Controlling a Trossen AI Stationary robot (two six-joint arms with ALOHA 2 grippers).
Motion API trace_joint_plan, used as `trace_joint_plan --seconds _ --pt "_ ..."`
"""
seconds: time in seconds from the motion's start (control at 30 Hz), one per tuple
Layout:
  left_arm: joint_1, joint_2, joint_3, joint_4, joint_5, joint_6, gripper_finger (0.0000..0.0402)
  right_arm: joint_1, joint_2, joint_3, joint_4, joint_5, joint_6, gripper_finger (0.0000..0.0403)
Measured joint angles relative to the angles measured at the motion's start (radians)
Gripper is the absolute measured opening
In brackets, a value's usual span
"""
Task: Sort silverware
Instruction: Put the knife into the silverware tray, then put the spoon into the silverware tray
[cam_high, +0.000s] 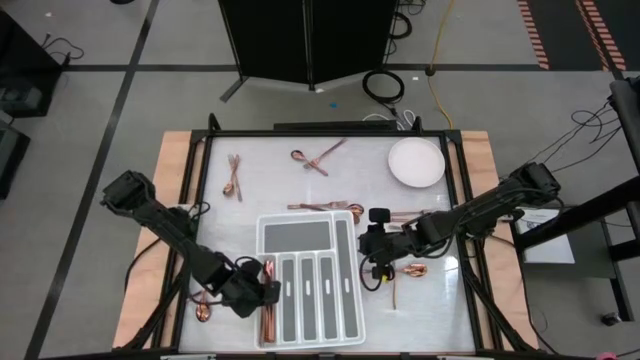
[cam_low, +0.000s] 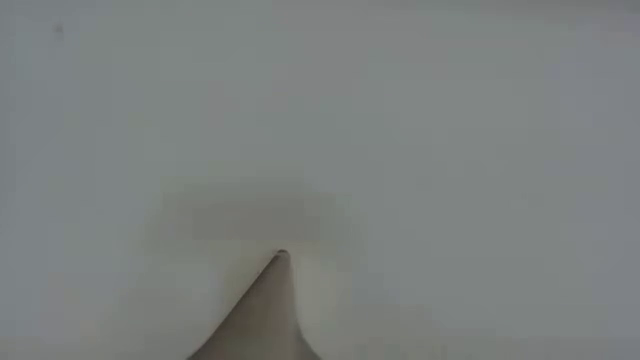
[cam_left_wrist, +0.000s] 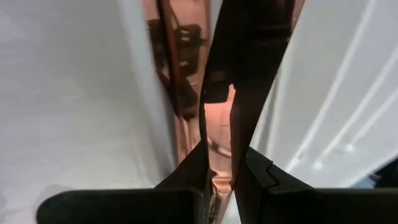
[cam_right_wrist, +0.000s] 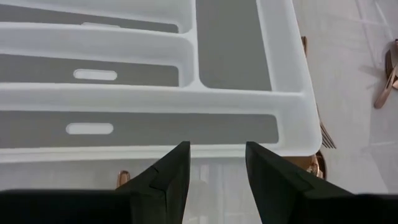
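Observation:
The white divided tray (cam_high: 308, 290) lies near the table's front edge. Its leftmost slot holds copper silverware (cam_high: 270, 318). My left gripper (cam_high: 268, 292) hovers over that slot, shut on one slim copper piece (cam_left_wrist: 239, 93). My right gripper (cam_high: 378, 272) stands open just off the tray's right wall (cam_right_wrist: 186, 152), with nothing between its fingers. More silverware lies loose on the table: spoons (cam_high: 234, 178) at the far left, crossed pieces (cam_high: 318, 158) at the back, forks (cam_high: 325, 208) behind the tray, and pieces (cam_high: 408, 272) by my right gripper. My left gripper pinches the slim copper piece at one end (cam_left_wrist: 219, 177) between its two fingers. The fingers slant down from the table's left, and the piece runs on from them along the tray's leftmost slot. Whether its far end rests on the pieces below (cam_left_wrist: 168, 56), I cannot tell.
A round white plate (cam_high: 416, 162) sits at the back right. A spoon (cam_high: 205, 311) lies left of the tray, under my left arm. Fork tines (cam_right_wrist: 324, 134) stick out past the tray's corner. The tray's other slots (cam_right_wrist: 155, 127) show grey bottoms.

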Motion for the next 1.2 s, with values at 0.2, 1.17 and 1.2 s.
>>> trace_joint_plan --seconds 0.2,1.17,1.2 --pt "0.031 0.000 0.000 -0.009 0.023 0.070 0.0043 -0.001 0.000 0.000 0.009 0.000 -0.007 0.0148" --pt "0.159 -0.074 0.072 0.022 0.164 0.486 0.0173 -0.001 0.000 0.000 0.016 0.001 -0.135 0.0148" --pt "0.162 -0.080 0.091 0.022 0.126 0.570 0.0173 -0.001 0.000 0.000 0.016 0.000 -0.145 0.0148"
